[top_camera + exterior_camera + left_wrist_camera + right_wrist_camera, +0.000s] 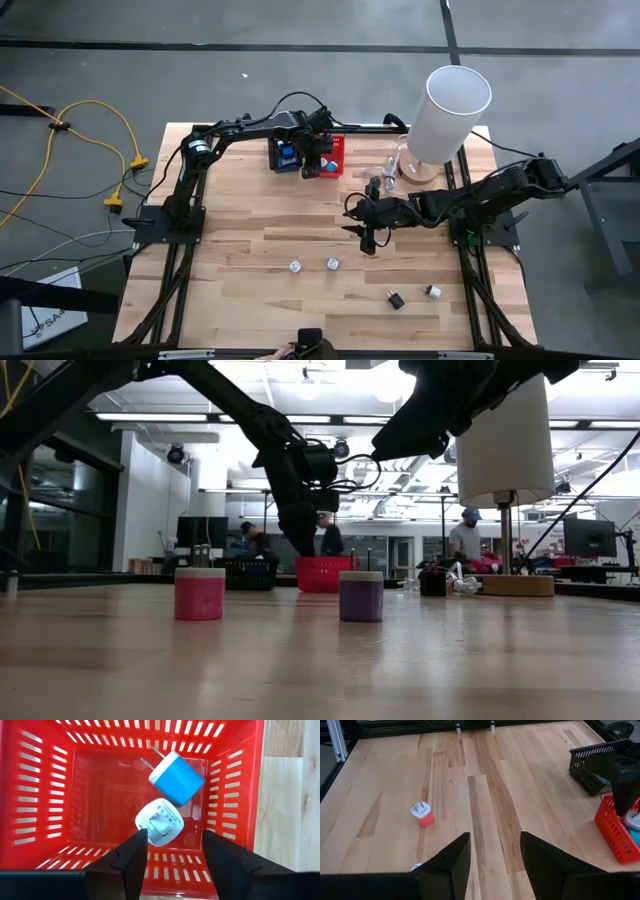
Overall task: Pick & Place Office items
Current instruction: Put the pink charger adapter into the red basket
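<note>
My left gripper (pixel 175 851) stands open above the red basket (pixel 45 795), at the table's far middle (pixel 322 165). On the basket's floor lie a blue-and-white plug adapter (pixel 176 777) and a white plug adapter (pixel 160 822), neither touched by the fingers. My right gripper (pixel 495 855) hangs open over the table's middle (pixel 366 240), holding nothing. On the bare wood stand a pink adapter (pixel 422 814), prongs up, and a purple one (pixel 361 596). A black piece (pixel 396 299) and a white-black piece (pixel 433 291) lie nearer the front edge.
A black mesh basket (pixel 287 155) with a blue item stands left of the red one. A tall white cylinder (pixel 445 115) on a round wooden base rises at the far right, with clear plastic pieces (pixel 385 170) beside it. People show in the room beyond.
</note>
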Tool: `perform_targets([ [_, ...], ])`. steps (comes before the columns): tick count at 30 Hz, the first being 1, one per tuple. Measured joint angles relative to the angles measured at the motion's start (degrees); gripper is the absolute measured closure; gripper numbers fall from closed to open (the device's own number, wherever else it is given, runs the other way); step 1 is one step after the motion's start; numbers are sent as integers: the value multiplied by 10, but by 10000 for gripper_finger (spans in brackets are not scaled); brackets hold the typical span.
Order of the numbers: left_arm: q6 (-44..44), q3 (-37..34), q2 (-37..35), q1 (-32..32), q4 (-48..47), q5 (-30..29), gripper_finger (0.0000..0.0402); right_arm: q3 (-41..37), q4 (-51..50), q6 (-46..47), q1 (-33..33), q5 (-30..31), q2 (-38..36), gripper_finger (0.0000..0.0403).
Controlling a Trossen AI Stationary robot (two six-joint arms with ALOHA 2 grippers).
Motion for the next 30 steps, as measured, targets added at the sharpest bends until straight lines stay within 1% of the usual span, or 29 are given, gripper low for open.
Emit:
perform_targets([
  [17, -2, 1, -2, 2, 0, 0, 220, 0, 0, 0, 0, 0, 0, 243],
  [25, 14, 39, -2, 4, -24, 1, 219, 0, 0, 0, 0, 0, 0, 243],
  [30, -9, 65, -7, 5, -53, 2, 219, 0, 0, 0, 0, 0, 0, 243],
])
